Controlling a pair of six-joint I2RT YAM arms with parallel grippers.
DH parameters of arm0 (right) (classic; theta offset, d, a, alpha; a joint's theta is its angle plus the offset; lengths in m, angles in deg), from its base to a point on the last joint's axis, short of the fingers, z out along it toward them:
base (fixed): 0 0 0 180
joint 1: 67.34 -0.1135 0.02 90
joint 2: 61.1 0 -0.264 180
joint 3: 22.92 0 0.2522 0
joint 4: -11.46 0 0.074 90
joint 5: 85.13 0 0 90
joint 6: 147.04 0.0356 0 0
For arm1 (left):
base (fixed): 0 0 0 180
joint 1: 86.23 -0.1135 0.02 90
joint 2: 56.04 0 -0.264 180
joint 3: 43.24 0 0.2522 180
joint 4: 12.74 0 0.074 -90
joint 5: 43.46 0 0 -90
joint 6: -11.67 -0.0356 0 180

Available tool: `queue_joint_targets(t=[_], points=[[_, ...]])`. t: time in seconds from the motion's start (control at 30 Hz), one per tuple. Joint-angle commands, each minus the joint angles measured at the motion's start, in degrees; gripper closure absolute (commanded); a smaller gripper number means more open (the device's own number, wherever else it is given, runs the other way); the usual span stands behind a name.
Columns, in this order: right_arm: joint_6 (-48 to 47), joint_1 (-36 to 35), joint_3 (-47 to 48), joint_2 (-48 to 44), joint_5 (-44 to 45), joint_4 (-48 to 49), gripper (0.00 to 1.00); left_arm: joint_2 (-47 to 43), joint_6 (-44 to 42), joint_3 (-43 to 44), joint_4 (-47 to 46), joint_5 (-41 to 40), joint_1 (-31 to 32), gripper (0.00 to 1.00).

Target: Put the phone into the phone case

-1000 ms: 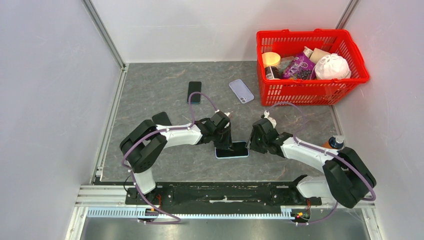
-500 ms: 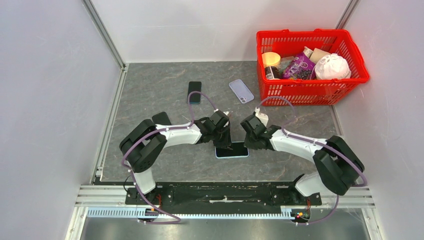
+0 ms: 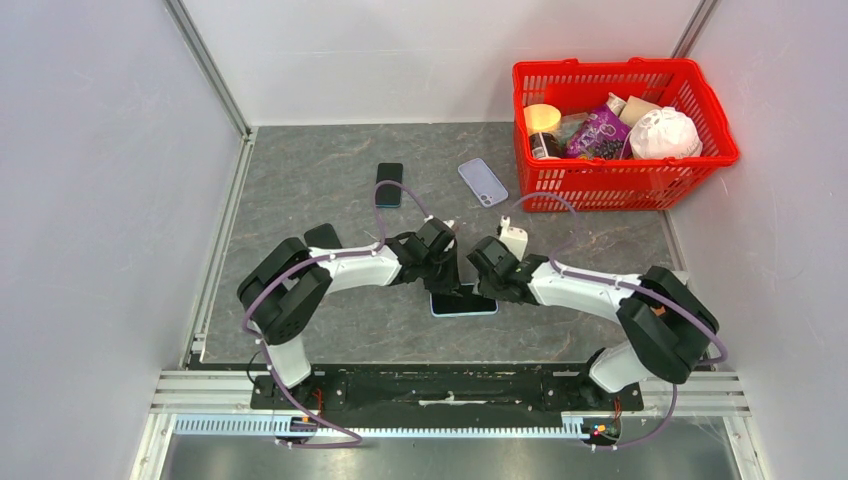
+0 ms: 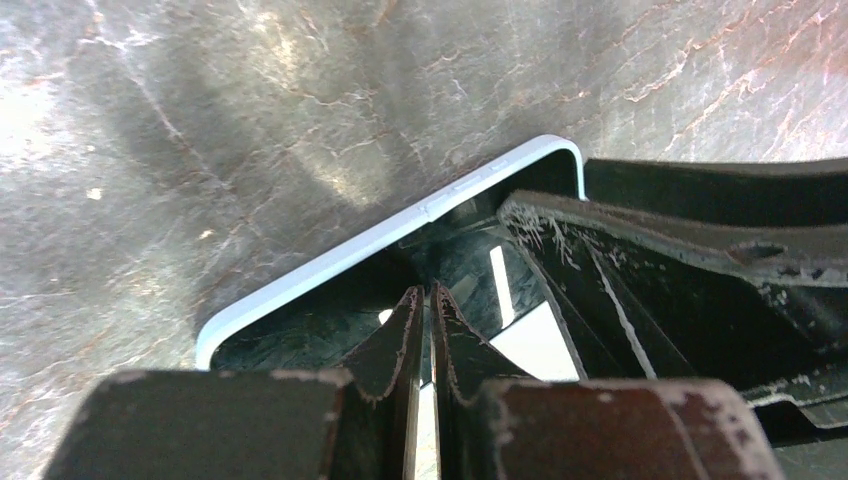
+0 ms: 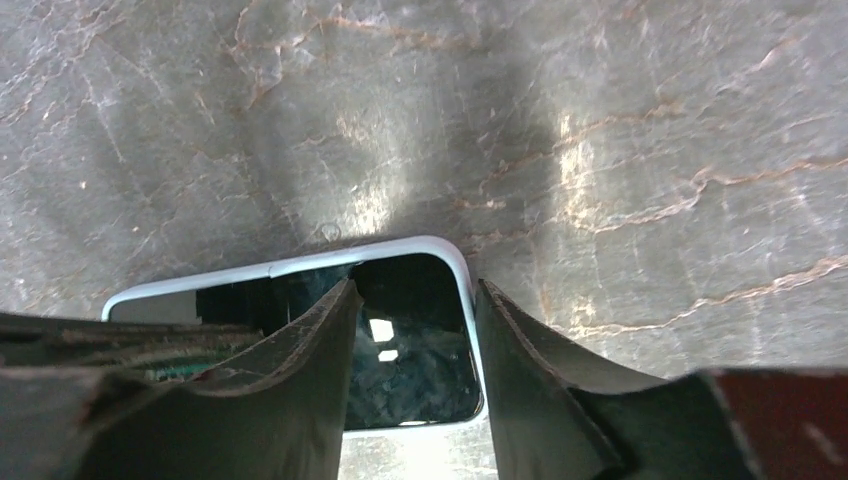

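Observation:
A phone with a dark glossy screen (image 3: 463, 300) lies flat on the grey table inside a pale blue case. My left gripper (image 3: 452, 283) is shut and empty. In the left wrist view its tips (image 4: 425, 295) press down on the screen just inside the case's pale rim (image 4: 380, 235). My right gripper (image 3: 488, 289) is at the phone's right end. In the right wrist view it (image 5: 415, 290) is open, one finger over the screen (image 5: 420, 360) and one outside the case's corner rim (image 5: 455, 262).
A black phone (image 3: 389, 184) and a lilac phone case (image 3: 483, 182) lie further back on the table. A red basket (image 3: 625, 185) full of items stands at the back right. Grey walls close in both sides.
My right gripper has moved left, from beside the phone's right end to over its right corner. My left gripper has stayed on the phone.

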Motion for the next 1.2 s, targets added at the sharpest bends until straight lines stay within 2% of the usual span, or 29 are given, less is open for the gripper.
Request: queue_joint_targets(t=[0.0,0.13,0.5,0.67,0.93,1.0,1.03,1.17], points=[[1.8,-0.72,-6.32,-0.38,-8.94,-7.81,0.45,0.24,-3.71,-1.55,6.61,-4.56,-0.93,0.87],[2.88,0.01,-8.53,-3.58,-11.45,-6.82,0.45,-0.33,-3.71,-2.33,6.31,-4.59,-1.12,0.87],[6.76,-0.19,-14.35,-4.56,-14.02,-6.36,0.59,-0.36,-3.27,-3.25,5.47,-4.2,-1.12,0.87],[9.44,-3.41,-15.36,1.27,-14.99,-2.24,0.67,-0.15,-3.09,-3.07,5.21,-4.22,-1.11,0.87],[11.52,-12.68,-7.39,13.17,-13.37,-3.13,0.83,0.28,-3.18,-2.99,5.71,-4.33,-1.16,0.87],[11.12,-12.61,-7.12,12.27,-12.96,-3.5,0.82,0.23,-3.25,-2.98,5.88,-4.39,-1.2,0.87],[11.06,-12.29,-7.39,11.08,-12.67,-3.97,0.78,0.1,-3.23,-3.06,5.97,-4.37,-1.27,0.87],[11.09,-8.98,-10.77,3.57,-13.89,-4.44,0.52,-0.6,-3.35,-3.58,6.06,-4.55,-1.38,0.87]])
